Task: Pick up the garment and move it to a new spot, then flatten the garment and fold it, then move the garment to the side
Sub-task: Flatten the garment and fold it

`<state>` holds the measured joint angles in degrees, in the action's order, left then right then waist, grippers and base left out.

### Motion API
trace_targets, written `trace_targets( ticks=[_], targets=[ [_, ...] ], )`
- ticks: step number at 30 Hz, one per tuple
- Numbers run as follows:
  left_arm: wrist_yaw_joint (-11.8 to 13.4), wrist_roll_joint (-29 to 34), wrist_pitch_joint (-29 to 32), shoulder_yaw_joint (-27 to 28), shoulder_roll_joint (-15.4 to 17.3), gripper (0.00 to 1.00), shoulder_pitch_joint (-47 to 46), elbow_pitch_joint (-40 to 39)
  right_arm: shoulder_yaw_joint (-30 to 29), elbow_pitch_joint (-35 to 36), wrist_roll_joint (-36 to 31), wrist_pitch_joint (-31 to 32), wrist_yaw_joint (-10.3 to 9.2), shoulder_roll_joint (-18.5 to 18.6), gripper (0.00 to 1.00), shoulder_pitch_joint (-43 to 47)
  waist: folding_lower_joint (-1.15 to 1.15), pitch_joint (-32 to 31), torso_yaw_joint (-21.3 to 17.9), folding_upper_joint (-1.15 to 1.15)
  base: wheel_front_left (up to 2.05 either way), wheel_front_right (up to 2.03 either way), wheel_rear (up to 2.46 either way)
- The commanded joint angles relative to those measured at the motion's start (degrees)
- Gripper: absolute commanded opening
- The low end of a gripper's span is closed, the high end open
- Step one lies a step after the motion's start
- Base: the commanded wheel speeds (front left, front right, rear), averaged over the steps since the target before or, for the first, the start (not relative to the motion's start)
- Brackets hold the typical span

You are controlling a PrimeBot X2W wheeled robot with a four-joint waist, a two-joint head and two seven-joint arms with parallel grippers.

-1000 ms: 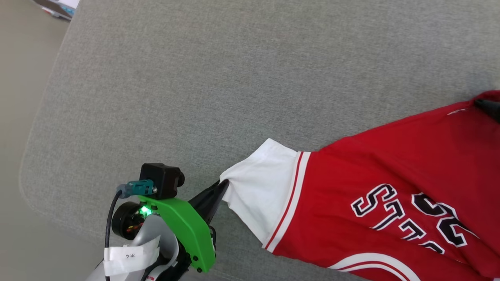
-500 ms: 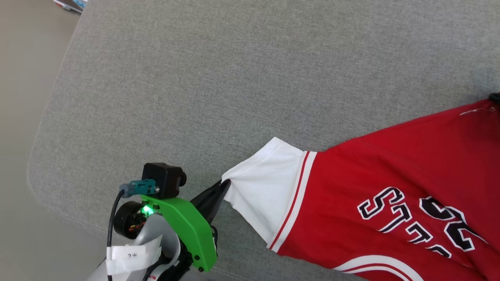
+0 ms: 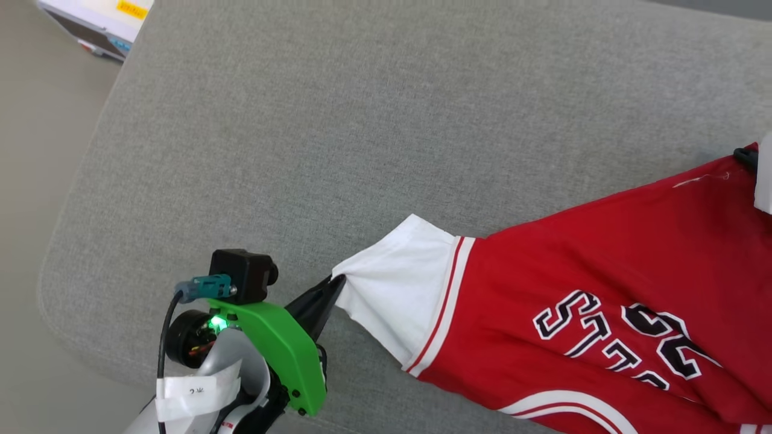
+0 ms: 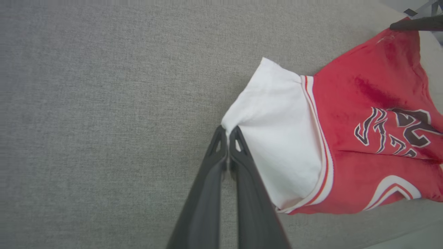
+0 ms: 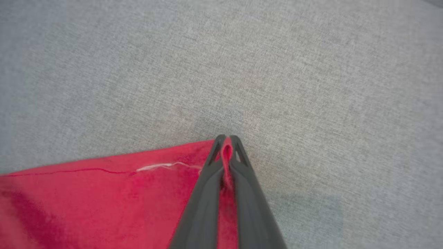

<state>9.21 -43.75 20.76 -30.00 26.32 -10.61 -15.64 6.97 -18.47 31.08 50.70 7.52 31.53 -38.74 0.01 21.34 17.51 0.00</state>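
Note:
The garment (image 3: 603,265), a red jersey with a white sleeve and black-and-white lettering, lies stretched across the grey cushion (image 3: 338,132). My left gripper (image 3: 338,282) is shut on the white sleeve's corner; the left wrist view shows the sleeve (image 4: 280,138) pinched at the fingertips of that gripper (image 4: 227,130). In the right wrist view my right gripper (image 5: 227,139) is shut on a red edge of the garment (image 5: 104,193), cloth bunched between the fingers. At the head view's right edge a dark bit of the right gripper (image 3: 746,157) meets the red cloth.
The grey cushion's rounded left edge (image 3: 60,241) drops to a beige floor (image 3: 36,150). A white box with a yellow label (image 3: 99,21) lies on the floor at the upper left. Bare cushion (image 5: 242,62) stretches beyond the garment.
My right gripper has gone from open to shut on the garment's red edge. The head camera has shifted a little. The left gripper keeps its hold on the sleeve.

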Motion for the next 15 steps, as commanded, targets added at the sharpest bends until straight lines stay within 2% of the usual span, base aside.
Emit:
trace_targets(
  ticks=[1,15],
  targets=[
    [0.43,0.2,0.13,0.41,0.51,0.0,-0.28,-0.13,-0.11,-0.14,0.74,-0.97,-0.03,-0.05,0.0,0.99,-0.01,-2.88,-1.72,0.0,0.0,0.0,0.0],
    [1.99,-0.61,-1.0,3.41,2.0,0.0,0.71,-2.65,-2.71,2.1,6.07,-7.14,-0.03,0.09,0.0,4.95,-0.01,-13.13,-7.6,0.0,0.0,0.0,0.0]
  ],
)
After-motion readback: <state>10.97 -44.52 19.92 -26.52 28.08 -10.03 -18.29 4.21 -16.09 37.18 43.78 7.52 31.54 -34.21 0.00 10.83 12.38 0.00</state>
